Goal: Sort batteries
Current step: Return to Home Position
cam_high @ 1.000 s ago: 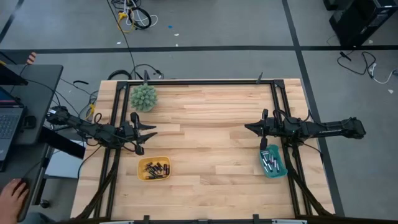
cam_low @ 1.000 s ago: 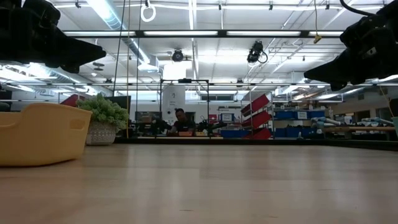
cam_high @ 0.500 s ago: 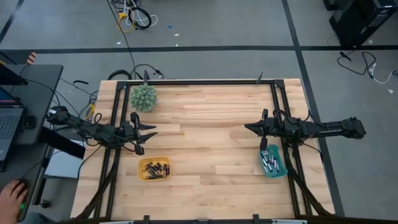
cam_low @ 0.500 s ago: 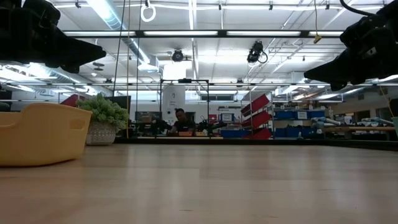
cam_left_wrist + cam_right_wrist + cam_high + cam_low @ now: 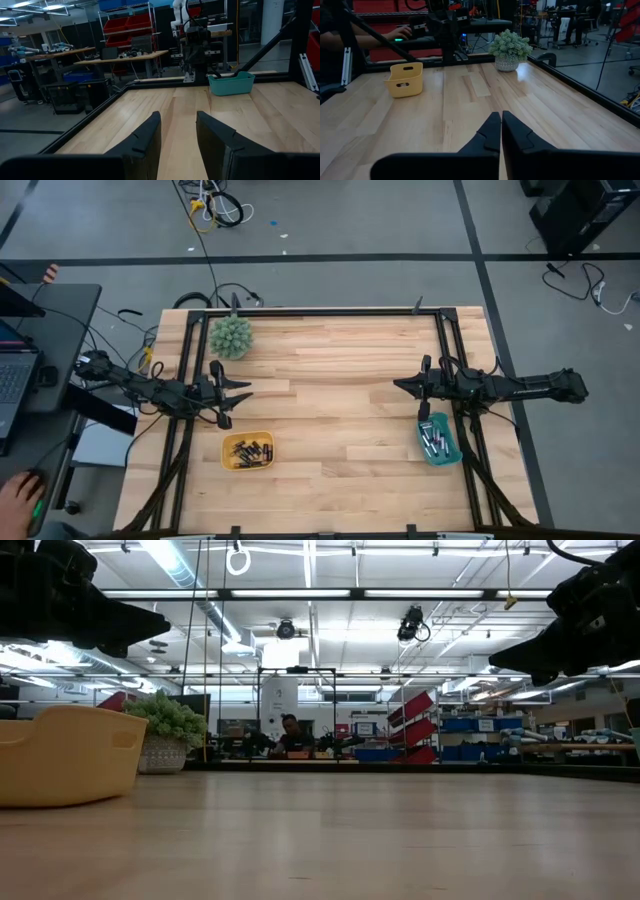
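Fingers (image 5: 145, 142) of the left gripper (image 5: 178, 119) stand apart with a clear gap and hold nothing. Those of the right gripper (image 5: 500, 120) are pressed together, also with nothing between them.

The dark batteries (image 5: 248, 450) lie in a heap inside the yellow bin (image 5: 225, 455), on the left part of the table (image 5: 340, 360). The grey batteries (image 5: 434, 440) lie in the teal bin (image 5: 456, 454), on the right part. I see no cell loose on the wood, though from above they are so small that one could escape notice. The sorting looks finished, in my judgement.

Both arms hang above the table, each near its own bin, and point toward each other. A plant (image 5: 231, 337) stands at the far left corner, well apart from both bins.

Such cells are probably light, stiff and smooth, and they roll easily. If one had to be lifted, the best hold would be across the middle of its body, with the fingers closing on the round sides and not on the ends.
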You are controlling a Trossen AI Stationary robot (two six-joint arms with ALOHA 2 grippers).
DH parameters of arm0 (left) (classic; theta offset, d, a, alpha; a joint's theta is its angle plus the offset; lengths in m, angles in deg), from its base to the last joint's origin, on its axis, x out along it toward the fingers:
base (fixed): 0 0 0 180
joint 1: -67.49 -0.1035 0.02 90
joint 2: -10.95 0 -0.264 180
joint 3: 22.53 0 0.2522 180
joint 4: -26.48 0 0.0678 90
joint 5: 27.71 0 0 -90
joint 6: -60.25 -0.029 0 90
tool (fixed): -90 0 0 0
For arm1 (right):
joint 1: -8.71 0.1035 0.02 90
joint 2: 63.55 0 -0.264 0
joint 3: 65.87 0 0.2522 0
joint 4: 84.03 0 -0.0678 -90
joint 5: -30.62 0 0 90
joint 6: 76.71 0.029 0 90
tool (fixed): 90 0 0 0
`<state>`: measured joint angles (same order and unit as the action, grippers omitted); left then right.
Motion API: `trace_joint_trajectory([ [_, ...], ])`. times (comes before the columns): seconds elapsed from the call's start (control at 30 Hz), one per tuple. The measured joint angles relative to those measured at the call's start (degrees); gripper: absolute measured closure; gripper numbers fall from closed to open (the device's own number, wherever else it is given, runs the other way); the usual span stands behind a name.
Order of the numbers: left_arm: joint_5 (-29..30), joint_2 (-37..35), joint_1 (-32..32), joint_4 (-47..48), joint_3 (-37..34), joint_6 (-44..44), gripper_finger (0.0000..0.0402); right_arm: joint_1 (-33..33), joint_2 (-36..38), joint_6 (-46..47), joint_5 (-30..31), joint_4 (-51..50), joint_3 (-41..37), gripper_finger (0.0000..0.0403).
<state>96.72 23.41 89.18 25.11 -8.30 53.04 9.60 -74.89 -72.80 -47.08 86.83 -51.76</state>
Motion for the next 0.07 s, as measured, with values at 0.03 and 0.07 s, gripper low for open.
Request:
trace_joint_trajectory([
  [0.03,0.0,0.0,0.0,0.0,0.0,0.0,0.0282,0.0,0.0,0.0,0.0,0.0,0.0,0.0398],
  [0.07,0.0,0.0,0.0,0.0,0.0,0.0,0.0282,0.0,0.0,0.0,0.0,0.0,0.0,0.0398],
])
